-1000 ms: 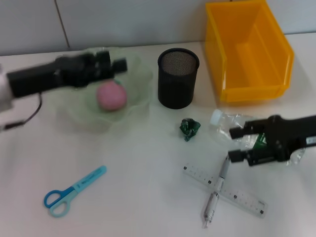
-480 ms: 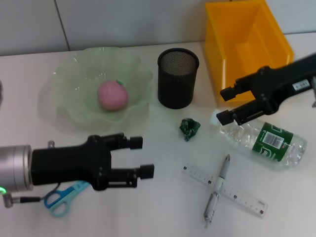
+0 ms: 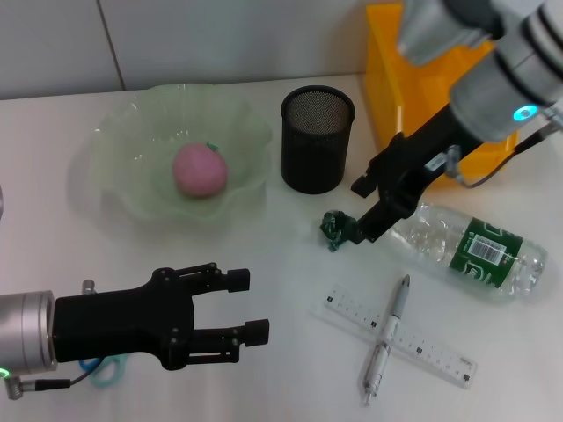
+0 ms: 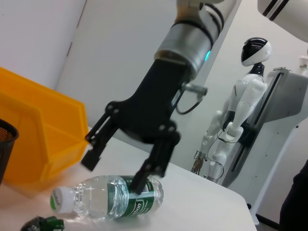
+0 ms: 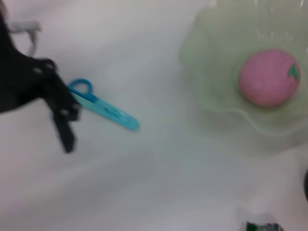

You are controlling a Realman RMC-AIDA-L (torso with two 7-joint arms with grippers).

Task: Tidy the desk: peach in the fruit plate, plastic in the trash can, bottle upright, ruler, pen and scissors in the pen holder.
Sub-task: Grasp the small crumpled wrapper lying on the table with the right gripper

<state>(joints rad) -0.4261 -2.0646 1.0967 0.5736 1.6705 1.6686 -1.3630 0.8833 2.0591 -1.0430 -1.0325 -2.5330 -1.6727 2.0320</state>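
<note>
Head view: peach (image 3: 200, 170) in plate (image 3: 114, 149), done. Plastic (image 3: 337, 229), bottle (image 3: 462, 250), ruler (image 3: 400, 338), pen (image 3: 387, 338), scissors (image 3: 97, 372) left mid-bench. Right gripper (image 3: 363, 211) apart at plastic; left gripper (image 3: 244, 305) apart above scissors.

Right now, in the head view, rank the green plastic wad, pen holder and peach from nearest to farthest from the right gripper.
From the right gripper:
1. Green plastic wad, right beside the fingertips.
2. Pen holder, behind the wad, toward the wall.
3. Peach, in the fruit plate on the robot's left.
</note>
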